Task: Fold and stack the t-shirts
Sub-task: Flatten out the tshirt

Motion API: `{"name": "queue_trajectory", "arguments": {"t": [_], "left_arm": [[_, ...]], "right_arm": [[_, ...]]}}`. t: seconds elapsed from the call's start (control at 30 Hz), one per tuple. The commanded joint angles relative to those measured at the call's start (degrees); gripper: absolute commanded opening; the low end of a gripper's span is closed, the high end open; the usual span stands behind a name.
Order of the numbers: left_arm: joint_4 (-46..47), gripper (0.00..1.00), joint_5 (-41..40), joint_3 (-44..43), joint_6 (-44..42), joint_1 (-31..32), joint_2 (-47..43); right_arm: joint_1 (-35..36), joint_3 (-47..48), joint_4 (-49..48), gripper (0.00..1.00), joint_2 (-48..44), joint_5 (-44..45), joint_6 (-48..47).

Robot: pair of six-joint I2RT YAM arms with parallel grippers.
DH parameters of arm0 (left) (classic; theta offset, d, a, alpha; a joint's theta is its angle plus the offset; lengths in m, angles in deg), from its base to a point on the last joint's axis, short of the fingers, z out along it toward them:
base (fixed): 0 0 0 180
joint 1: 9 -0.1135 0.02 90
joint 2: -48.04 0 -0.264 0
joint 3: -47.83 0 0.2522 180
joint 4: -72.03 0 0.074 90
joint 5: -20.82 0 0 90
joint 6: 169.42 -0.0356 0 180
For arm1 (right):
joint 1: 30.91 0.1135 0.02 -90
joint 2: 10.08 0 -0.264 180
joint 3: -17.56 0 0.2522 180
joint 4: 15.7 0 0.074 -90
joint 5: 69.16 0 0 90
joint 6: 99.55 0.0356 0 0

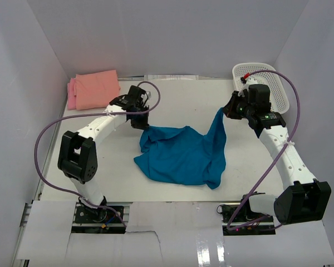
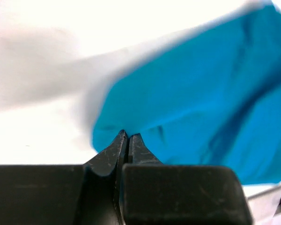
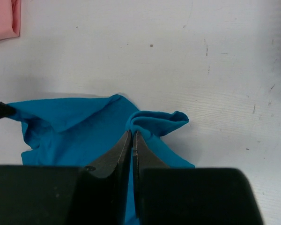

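Observation:
A teal-blue t-shirt [image 1: 183,154] lies crumpled in the middle of the table, with two corners lifted. My left gripper [image 1: 142,125] is shut on its upper left corner; in the left wrist view the jaws [image 2: 127,136] pinch the teal cloth [image 2: 201,103]. My right gripper [image 1: 227,111] is shut on the upper right corner, which hangs raised above the table; the right wrist view shows the jaws [image 3: 132,133] closed on a bunched fold of the shirt [image 3: 75,126]. A salmon-orange t-shirt [image 1: 97,88] lies folded on a pink one [image 1: 71,93] at the back left.
A white mesh basket [image 1: 273,83] stands at the back right, just behind my right arm. White walls close in the table on the left, right and back. Purple cables loop off both arms.

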Motion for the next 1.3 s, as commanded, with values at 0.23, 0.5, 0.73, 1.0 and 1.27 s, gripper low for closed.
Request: {"name": "queue_trajectory", "arguments": {"t": [0.23,0.5,0.73,1.0,1.27], "left_arm": [[1.8,0.08,1.3,-6.7,3.5,-9.0,8.2],[3.9,0.88,-1.0,-9.1,3.7,-10.7,7.0],[12.4,0.98,-2.0,0.3,-0.2,-7.3,-6.8],[10.1,0.65,-10.4,7.3,-5.1,0.6,-10.8],[8.8,0.33,-8.4,6.1,-7.0,0.7,-4.9]], "right_arm": [[-0.1,-0.9,-2.5,0.08,-1.6,-2.2,-0.9],[-0.1,-2.3,-4.0,0.08,-1.9,-3.1,-1.0],[-0.1,-2.3,-4.0,0.08,-1.7,-3.4,-1.2],[-0.1,-2.3,-3.8,0.08,-1.4,-3.0,-1.2],[-0.1,-1.4,-3.4,0.08,-1.1,-3.7,-0.9]]}}
